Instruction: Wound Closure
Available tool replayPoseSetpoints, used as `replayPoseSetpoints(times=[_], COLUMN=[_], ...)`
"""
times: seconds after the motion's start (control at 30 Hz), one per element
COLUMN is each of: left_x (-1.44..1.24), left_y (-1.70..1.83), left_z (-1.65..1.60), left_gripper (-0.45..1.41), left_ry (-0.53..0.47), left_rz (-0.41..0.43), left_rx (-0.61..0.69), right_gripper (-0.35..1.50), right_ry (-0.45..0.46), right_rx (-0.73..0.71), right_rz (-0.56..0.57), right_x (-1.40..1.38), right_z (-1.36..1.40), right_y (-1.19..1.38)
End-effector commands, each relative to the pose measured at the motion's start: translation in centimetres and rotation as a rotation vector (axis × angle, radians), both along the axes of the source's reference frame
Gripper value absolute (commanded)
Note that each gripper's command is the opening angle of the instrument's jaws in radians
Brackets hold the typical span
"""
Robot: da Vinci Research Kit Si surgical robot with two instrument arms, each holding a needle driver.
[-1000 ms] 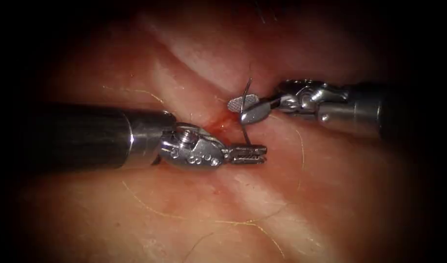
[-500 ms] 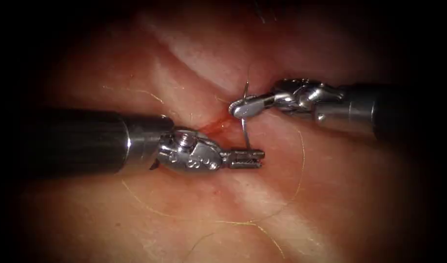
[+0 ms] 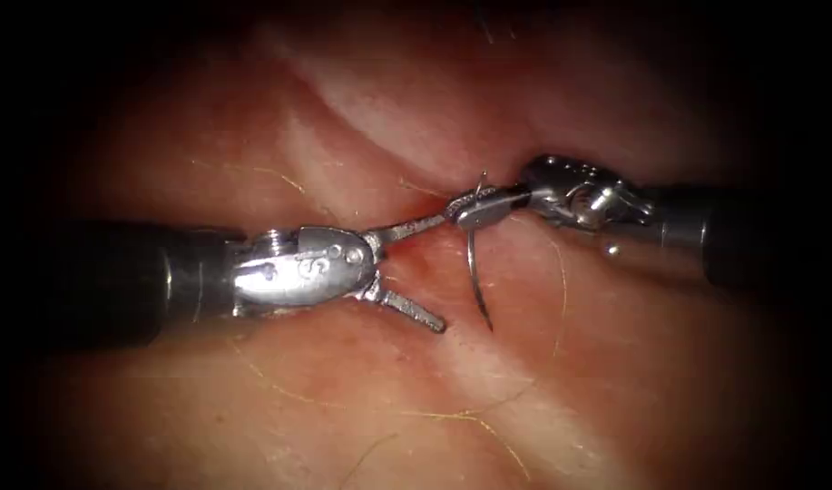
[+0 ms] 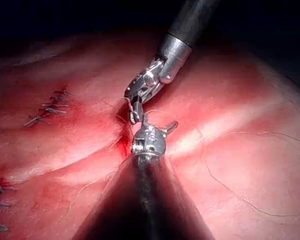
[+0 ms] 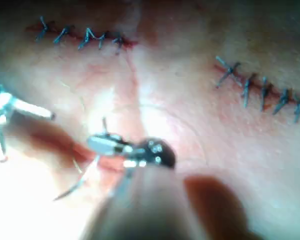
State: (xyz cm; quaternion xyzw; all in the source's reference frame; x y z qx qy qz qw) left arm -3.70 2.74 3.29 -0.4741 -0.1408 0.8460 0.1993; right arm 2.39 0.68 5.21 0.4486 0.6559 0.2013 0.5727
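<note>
Two pincers meet over the cut (image 3: 406, 238). The right pincer (image 3: 474, 205) is clamped on the needle (image 3: 475, 272) close to its blunt end; from there the needle hangs toward the near side, its point free above the tissue (image 3: 615, 363), right of the cut. The left pincer (image 3: 425, 272) is spread wide and holds nothing, its far jaw reaching almost to the right pincer.

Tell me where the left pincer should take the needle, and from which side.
Probably mid-curve, coming from the endoscope view's left. The right pincer is shut on the needle near its upper end, so the body hangs free over the tissue, point down. The left pincer stands open beside it, holding nothing.
</note>
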Motion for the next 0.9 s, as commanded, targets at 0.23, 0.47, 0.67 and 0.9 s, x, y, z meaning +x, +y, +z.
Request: replayPoseSetpoints(times=[0.23,0.47,0.67,0.9], left_x=[0.13,0.14,0.15,0.15], left_y=[0.07,0.19,0.27,0.14], left_z=[0.52,1.02,1.36,1.62], left_gripper=[-0.45,-0.45,-0.45,-0.45], left_ry=[0.204,0.278,0.342,0.382], left_rz=[0.089,0.136,0.143,0.181], left_rx=[0.123,0.143,0.140,0.151], right_gripper=[-0.35,-0.35,-0.35,-0.35], right_ry=[0.032,0.062,0.061,0.049], right_rx=[-0.139,-0.222,-0.343,-0.400], right_rz=[0.041,0.059,0.058,0.069], right_x=[0.05,0.07,0.14,0.27], right_z=[-0.02,-0.10,-0.08,-0.03], right_y=[-0.01,-0.09,-0.05,0.03])
